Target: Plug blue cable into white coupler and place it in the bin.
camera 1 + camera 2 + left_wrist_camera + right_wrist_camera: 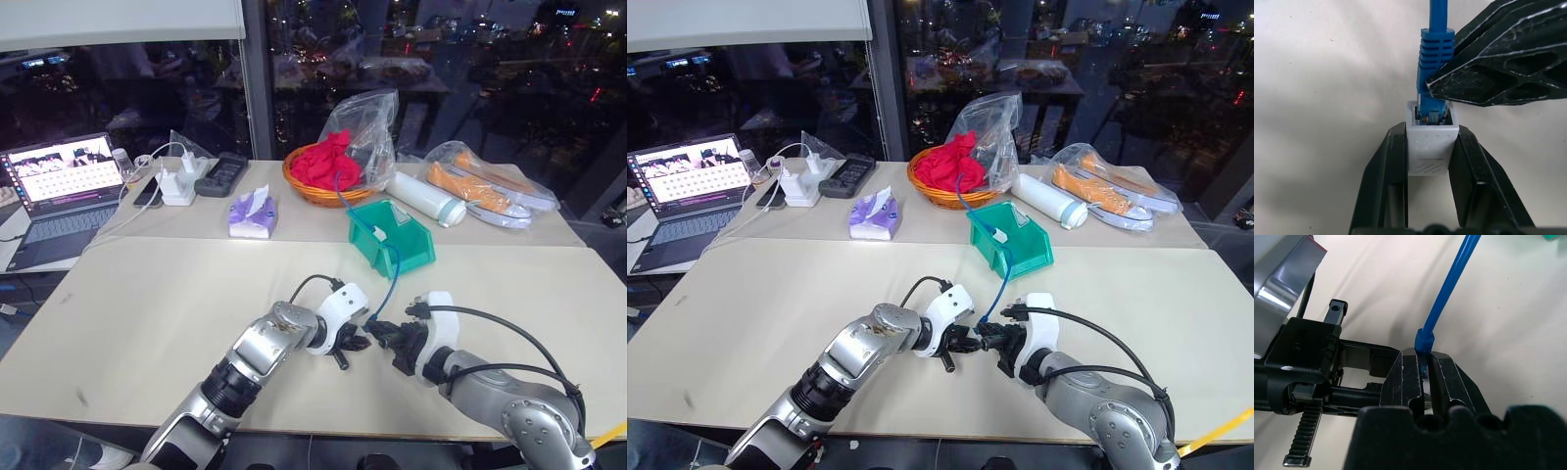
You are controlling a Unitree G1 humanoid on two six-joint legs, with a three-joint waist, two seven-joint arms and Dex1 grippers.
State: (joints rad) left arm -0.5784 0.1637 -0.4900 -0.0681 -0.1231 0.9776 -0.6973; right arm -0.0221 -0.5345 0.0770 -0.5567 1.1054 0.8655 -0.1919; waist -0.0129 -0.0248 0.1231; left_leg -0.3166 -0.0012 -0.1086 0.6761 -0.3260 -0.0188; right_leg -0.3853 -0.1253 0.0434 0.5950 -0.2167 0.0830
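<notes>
On beige tabletop [147, 313], dark window [441, 78] behind, laptop [59, 196] at left

My right gripper [1449, 90] covers one side of blue cable [1434, 63] plug above white coupler [1431, 142]; plug tip hidden inside coupler socket. Cable's far end lost in basket with red cloth.
</notes>
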